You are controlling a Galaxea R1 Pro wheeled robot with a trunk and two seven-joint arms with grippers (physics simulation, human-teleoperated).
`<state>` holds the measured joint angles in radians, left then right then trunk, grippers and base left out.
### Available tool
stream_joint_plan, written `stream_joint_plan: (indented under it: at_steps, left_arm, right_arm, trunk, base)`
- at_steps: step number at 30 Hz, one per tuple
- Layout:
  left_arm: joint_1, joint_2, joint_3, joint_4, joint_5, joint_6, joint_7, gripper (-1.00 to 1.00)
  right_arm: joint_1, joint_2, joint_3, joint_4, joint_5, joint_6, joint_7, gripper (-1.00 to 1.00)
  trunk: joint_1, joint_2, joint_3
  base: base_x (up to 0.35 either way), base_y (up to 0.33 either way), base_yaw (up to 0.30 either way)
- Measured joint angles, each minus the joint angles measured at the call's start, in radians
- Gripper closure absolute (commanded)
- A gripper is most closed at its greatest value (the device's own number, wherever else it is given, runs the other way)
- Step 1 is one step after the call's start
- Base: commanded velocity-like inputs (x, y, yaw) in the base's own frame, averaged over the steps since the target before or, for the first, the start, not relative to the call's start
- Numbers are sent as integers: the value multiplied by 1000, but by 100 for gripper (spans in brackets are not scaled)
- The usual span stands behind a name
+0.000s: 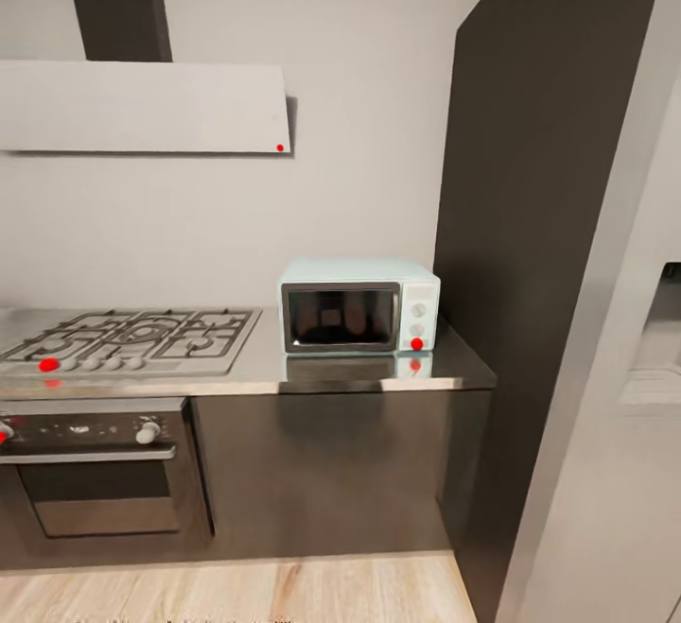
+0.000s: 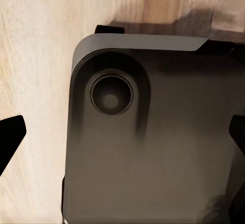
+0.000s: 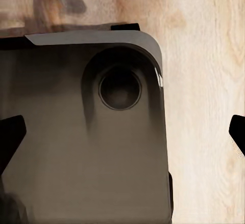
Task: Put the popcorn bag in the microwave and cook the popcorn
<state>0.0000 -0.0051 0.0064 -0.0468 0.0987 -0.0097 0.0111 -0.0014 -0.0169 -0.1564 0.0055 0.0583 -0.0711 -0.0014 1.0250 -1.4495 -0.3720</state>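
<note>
Floor (image 1: pixel 236 590): pale wood.
Microwave (image 1: pixel 358 306): door closed, countertop's (image 1: pixel 378 372) right end.
Left gripper (image 2: pixel 122 132), right gripper (image 3: pixel 122 132): spread wide, empty.

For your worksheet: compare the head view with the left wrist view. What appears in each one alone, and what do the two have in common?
Head view alone: the pale mint-blue boxy microwave, door closed, on the grey brushed-steel countertop, right of the gas hob, with the built-in oven below. Left wrist view alone: the robot's dark grey base corner with a round recess, and black fingertips spread at the edges. Shared: the pale wooden floor.
</note>
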Motion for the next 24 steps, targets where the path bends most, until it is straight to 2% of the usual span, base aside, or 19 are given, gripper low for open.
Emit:
stream_joint_plan:
  at_steps: [11,24]
  left_arm:
    - [0,0,0,0,0,0,0,-100]
    - [0,-1,1,0,0,0,0,-100]
  right_arm:
    - [0,0,0,0,0,-1,0,-100]
    - [0,-1,0,0,-3,-1,0,-100]
  trunk:
    - [0,0,0]
    - [0,0,0]
  base:
    - [0,0,263]
    - [3,0,18]
